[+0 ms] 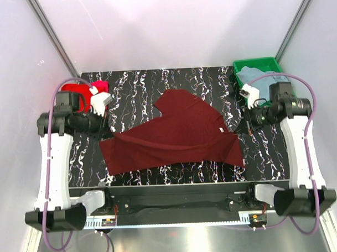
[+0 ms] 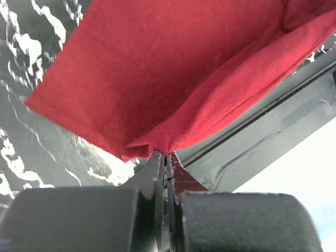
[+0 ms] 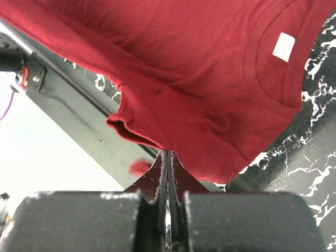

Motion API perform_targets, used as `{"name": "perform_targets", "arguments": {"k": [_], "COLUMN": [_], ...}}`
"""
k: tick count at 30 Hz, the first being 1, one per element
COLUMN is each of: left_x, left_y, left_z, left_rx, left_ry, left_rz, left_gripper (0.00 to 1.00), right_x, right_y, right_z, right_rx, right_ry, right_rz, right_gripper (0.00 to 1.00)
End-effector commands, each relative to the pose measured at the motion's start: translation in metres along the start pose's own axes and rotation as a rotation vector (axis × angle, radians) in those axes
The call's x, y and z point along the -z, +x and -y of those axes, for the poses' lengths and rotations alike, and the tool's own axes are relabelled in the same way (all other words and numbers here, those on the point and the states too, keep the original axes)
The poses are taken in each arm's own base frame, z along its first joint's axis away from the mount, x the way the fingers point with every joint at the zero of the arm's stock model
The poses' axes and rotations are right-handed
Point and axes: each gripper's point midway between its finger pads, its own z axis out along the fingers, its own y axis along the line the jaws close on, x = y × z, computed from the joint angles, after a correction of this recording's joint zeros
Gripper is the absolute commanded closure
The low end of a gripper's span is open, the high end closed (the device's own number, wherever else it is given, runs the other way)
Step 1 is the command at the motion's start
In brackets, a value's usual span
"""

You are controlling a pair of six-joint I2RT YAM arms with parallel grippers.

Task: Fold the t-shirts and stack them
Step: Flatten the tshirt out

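Closed fingertips of the left gripper (image 2: 167, 158) fill the bottom of the left wrist view, pinching a folded edge of the dark maroon t-shirt (image 2: 157, 73). The cloth hangs up and away from them over the black marbled table (image 2: 21, 105). A grey frame rail (image 2: 273, 126) runs diagonally across the right of that frame.

Seen from its own wrist, the right gripper (image 3: 169, 156) is likewise clamped on a hem of the same shirt (image 3: 199, 79). The neck opening and its white label (image 3: 284, 46) show at the upper right, and a frame rail (image 3: 63, 100) crosses the left.

From above, the dark maroon t-shirt (image 1: 174, 134) lies spread across the middle of the table (image 1: 139, 88). It is stretched between the left gripper (image 1: 106, 135) at its left corner and the right gripper (image 1: 243, 128) at its right corner, and one sleeve points toward the top of the frame.

At the upper left, a bright red t-shirt (image 1: 99, 86) lies bunched at the table's corner, partly hidden by the left arm's wrist. At the upper right, a green tray (image 1: 255, 61) holds a dusty grey-blue t-shirt (image 1: 254, 76). The right arm's purple cable (image 1: 277, 75) arcs over the tray, and its wrist covers the tray's near edge.
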Motion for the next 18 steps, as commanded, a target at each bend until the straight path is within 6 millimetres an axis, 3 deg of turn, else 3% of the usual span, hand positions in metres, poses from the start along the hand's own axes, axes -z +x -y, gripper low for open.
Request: {"name": "perform_targets", "arguments": {"k": [1,3,4,5,7,9,12,14,18], "left_x": [0.024,0.031,0.038,0.044,0.052,0.05,0.022,-0.011,-0.061], "left_y": [-0.009,-0.015,-0.021,-0.024,-0.034,-0.045,-0.056,-0.049,-0.028], "left_z": [0.031,0.027,0.029,0.031,0.033,0.029,0.0,-0.022,-0.041], "left_rx": [-0.103,-0.091,-0.119,-0.143,-0.191,-0.191,-0.081,0.025,0.197], "left_ry": [0.143,0.095,0.08,0.068,0.056,0.053,0.004,0.006,0.061], "left_rz": [0.003,0.016,0.045,0.067,0.104,0.119,0.093,0.015,-0.13], "left_gripper": [0.84,0.81,0.73,0.62,0.4,0.36,0.32,0.36,0.46], "right_x": [0.015,0.03,0.033,0.037,0.042,0.039,0.017,-0.002,-0.054], "right_y": [-0.017,-0.028,-0.024,-0.025,-0.032,-0.038,-0.064,-0.086,-0.113], "right_z": [-0.021,-0.03,-0.033,-0.036,-0.035,-0.03,-0.011,0.011,0.065], "right_rx": [0.057,0.114,0.121,0.137,0.159,0.159,0.117,0.058,-0.06], "right_ry": [-0.097,-0.104,-0.115,-0.12,-0.106,-0.094,-0.108,-0.088,-0.086], "right_rz": [0.012,0.032,0.007,0.001,0.006,0.025,0.088,0.129,0.083], "right_gripper": [0.96,0.96,0.89,0.82,0.44,0.4,0.34,0.34,0.33]}}
